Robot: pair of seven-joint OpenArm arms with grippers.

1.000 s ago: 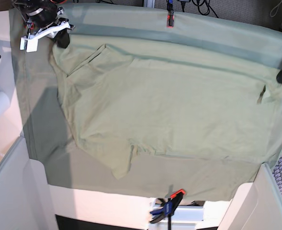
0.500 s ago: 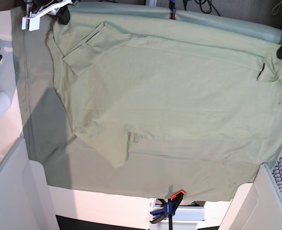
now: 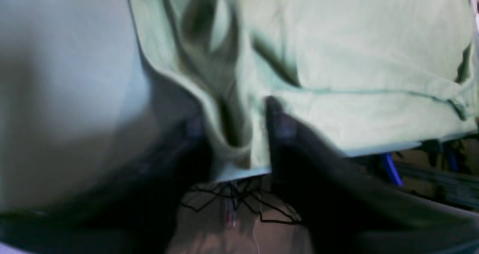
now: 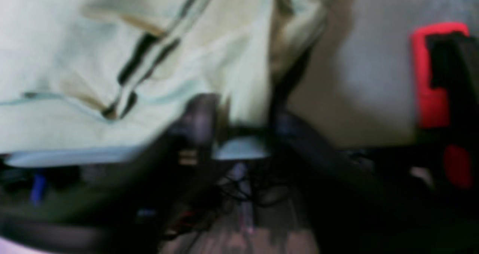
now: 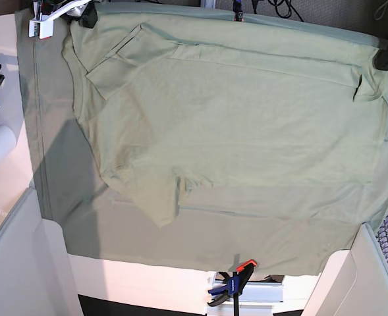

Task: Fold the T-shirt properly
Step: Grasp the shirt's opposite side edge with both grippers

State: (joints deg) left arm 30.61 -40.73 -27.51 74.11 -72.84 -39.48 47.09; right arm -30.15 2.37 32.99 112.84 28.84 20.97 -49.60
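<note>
The T-shirt (image 5: 246, 125) lies on the tablecloth (image 5: 68, 217), its long axis running between the tools at the bench's far edge. The left tool (image 3: 239, 134) and right tool (image 4: 243, 123) stand open around its far corners, each nearest its own.

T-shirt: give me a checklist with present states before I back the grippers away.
1. Left gripper jaws apart: ok.
2. Right gripper jaws apart: ok.
3. Cloth out from between the fingers: not ok, a ridge of fabric stands between the fingers on both sides.
4. T-shirt lying over the tablecloth: ok.
5. T-shirt smooth: not ok, creases and a slanting fold show at the base view's upper left.
6. Hidden layers lined up underneath: cannot tell.
</note>
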